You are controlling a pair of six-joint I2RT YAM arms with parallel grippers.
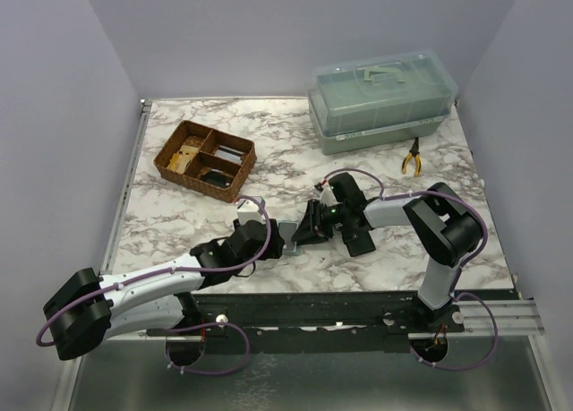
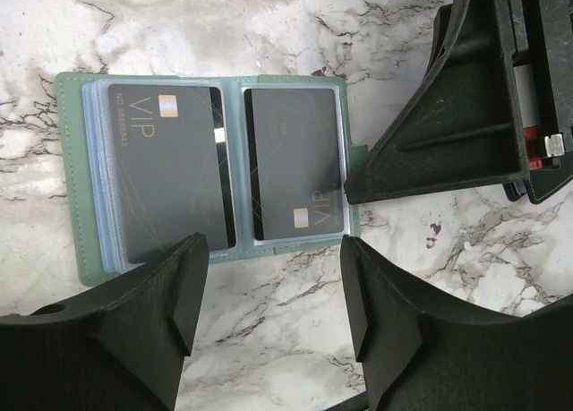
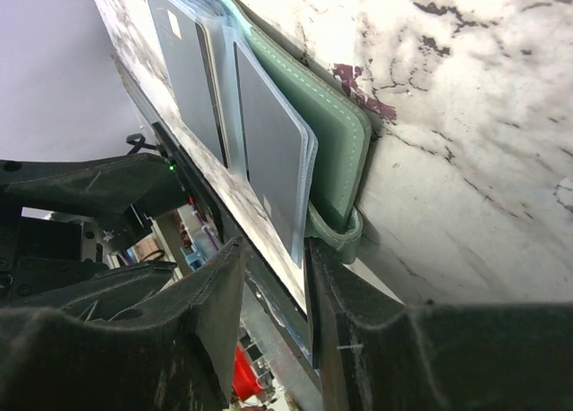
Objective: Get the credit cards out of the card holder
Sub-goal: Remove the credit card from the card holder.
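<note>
The card holder (image 1: 288, 233) lies open on the marble between my two grippers. In the left wrist view its sage green cover (image 2: 72, 187) holds clear sleeves with two dark grey cards, one on the left (image 2: 170, 174) and one on the right (image 2: 294, 160). My left gripper (image 2: 271, 250) is open and empty just near of the holder's edge. My right gripper (image 3: 273, 250) is open at the holder's snap-tab side (image 3: 345, 236). The edge of a sleeved card (image 3: 269, 151) reaches the gap between its fingers, ungripped. One of its fingers (image 2: 430, 133) touches the holder's right edge.
A wicker basket (image 1: 204, 158) with small items stands at the back left. A clear lidded plastic box (image 1: 380, 99) stands at the back right, with yellow-handled pliers (image 1: 412, 157) in front of it. A flat black thing (image 1: 360, 241) lies by the right arm.
</note>
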